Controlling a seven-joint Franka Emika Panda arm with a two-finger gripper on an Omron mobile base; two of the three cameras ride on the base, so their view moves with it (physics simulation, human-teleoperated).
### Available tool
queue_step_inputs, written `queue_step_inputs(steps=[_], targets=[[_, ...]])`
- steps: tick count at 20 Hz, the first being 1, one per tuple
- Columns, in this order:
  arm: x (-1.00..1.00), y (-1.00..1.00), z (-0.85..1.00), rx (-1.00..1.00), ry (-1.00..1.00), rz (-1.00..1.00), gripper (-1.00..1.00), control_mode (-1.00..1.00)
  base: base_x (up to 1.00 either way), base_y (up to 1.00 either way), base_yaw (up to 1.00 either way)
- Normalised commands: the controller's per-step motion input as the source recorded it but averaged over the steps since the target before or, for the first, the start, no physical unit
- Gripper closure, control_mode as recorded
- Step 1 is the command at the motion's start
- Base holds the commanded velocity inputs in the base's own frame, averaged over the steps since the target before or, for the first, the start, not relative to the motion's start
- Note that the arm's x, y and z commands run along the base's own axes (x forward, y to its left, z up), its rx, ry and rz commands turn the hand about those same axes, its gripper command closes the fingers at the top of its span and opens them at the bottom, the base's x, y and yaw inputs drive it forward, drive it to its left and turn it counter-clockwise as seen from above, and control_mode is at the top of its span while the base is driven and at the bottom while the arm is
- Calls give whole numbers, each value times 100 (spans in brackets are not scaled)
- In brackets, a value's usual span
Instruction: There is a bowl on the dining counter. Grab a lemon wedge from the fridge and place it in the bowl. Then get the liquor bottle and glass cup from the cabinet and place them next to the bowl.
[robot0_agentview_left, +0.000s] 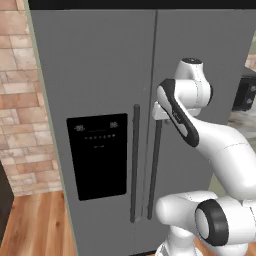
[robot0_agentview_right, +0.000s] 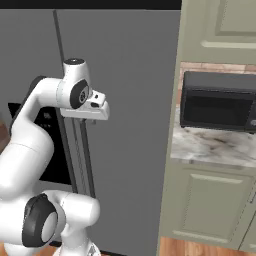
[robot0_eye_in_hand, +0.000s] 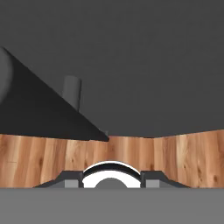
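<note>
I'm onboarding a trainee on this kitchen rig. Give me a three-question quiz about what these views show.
1. True or false: the tall grey double-door fridge has both doors shut.
2. Which door carries the black dispenser panel in the left base view: A left, B right?
3. Which appliance sits on the marble worktop beside the fridge?

Key: 1 true. 2 A. 3 the black microwave.

Fridge (robot0_agentview_left: 110, 75) ahead w/ dispenser panel (robot0_agentview_left: 97, 155) on left door; microwave (robot0_agentview_right: 217, 101) on counter (robot0_agentview_right: 215, 147) to its right.
</note>
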Motion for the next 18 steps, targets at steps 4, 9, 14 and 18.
queue_step_inputs(steps=[4, 9, 14, 18], targets=[[0, 0, 0, 0, 0, 0, -100, 100, -19, 2, 0], [0, 0, 0, 0, 0, 0, -100, 100, -67, 15, 0], [0, 0, 0, 0, 0, 0, -100, 100, -40, 16, 0], [0, 0, 0, 0, 0, 0, -100, 100, -4, 28, 0]])
